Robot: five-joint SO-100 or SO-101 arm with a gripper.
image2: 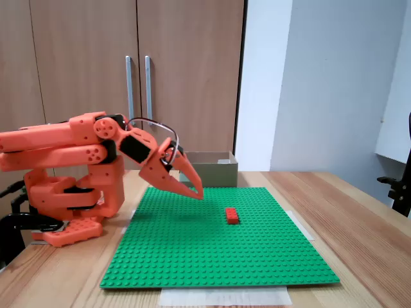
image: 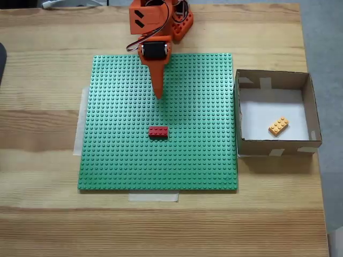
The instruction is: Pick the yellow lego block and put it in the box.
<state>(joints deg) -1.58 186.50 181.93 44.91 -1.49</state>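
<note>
The yellow lego block (image: 278, 126) lies tilted on the white floor of the box (image: 244, 143), which stands right of the green baseplate in a fixed view. From the side, the box (image2: 212, 172) shows behind the plate with its inside hidden. My orange gripper (image: 158, 95) hangs shut over the back half of the baseplate, folded close to the arm's base, with nothing between its fingers. From the side, the gripper (image2: 198, 194) points down just above the studs.
A red brick (image: 158, 131) (image2: 232, 215) sits near the middle of the green baseplate (image: 118, 160), in front of the gripper. The plate is taped to a wooden table. The arm's base (image2: 70, 192) stands at the back edge.
</note>
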